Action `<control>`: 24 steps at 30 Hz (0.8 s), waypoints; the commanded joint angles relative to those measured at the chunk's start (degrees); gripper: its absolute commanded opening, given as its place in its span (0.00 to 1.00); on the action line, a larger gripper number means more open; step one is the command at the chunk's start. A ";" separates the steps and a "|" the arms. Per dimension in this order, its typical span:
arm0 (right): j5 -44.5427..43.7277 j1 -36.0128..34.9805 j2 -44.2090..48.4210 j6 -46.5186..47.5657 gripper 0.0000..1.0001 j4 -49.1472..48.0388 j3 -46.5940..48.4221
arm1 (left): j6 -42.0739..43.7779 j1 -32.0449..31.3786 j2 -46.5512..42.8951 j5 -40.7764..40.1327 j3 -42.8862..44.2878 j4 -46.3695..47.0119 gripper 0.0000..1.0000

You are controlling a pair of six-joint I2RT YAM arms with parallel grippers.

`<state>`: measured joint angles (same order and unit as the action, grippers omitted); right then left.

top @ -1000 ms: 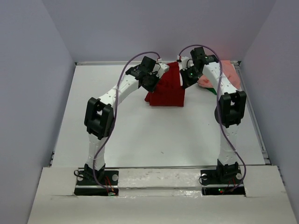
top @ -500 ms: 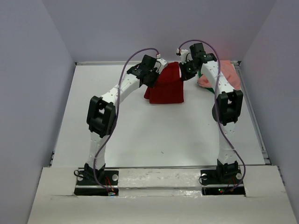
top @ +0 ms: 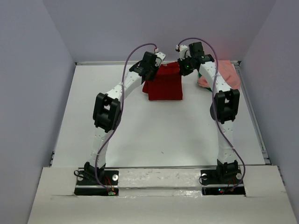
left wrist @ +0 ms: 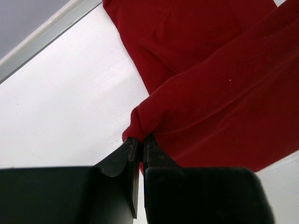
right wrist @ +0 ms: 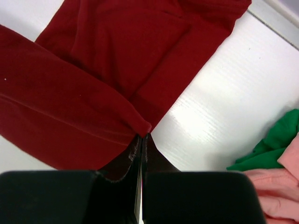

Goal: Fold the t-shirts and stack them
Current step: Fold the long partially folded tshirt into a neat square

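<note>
The dark red t-shirt [top: 163, 86] lies partly folded near the table's far edge, between my two arms. My left gripper [top: 155, 73] is shut on a bunched corner of that dark red t-shirt [left wrist: 219, 93], pinched at the fingertips [left wrist: 141, 138]. At the shirt's right side, my right gripper [top: 182, 70] is shut on another corner of the same shirt [right wrist: 103, 60], its tips [right wrist: 141, 136] meeting on the cloth. Both held corners hang above a lower layer of the shirt. A salmon pink t-shirt [top: 229, 74] lies crumpled at the far right, with green fabric [right wrist: 273, 144] beside it.
The table's raised back rim [top: 117, 62] runs just behind both grippers and shows close in the wrist views [left wrist: 46, 35]. A side rail [top: 254, 121] edges the table on the right. The pink pile [right wrist: 280, 186] sits right of my right gripper.
Both grippers have moved toward the far edge with the red shirt's corners in them, drawing the cloth over itself. The shirt now sits further back and looks shorter.
</note>
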<state>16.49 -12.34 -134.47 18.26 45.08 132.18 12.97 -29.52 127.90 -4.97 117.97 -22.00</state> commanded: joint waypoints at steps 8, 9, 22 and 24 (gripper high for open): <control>-2.17 0.74 -5.27 1.95 0.00 -9.83 5.02 | 0.65 0.43 3.85 -2.94 5.16 5.39 0.00; -1.99 0.74 -5.45 1.87 0.00 -10.71 4.93 | 0.82 0.34 4.20 -3.11 5.16 5.56 0.00; -5.67 0.74 -10.54 3.53 0.00 -15.11 8.18 | 3.46 0.25 10.52 -6.80 9.90 9.35 0.00; -6.47 0.74 -11.24 3.80 0.00 -15.55 8.88 | 3.81 0.16 12.19 -8.29 13.14 8.38 0.00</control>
<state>12.97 -12.34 -144.16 20.75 34.85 137.45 15.25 -29.50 137.86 -9.82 125.36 -15.00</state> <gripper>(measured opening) 0.012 0.137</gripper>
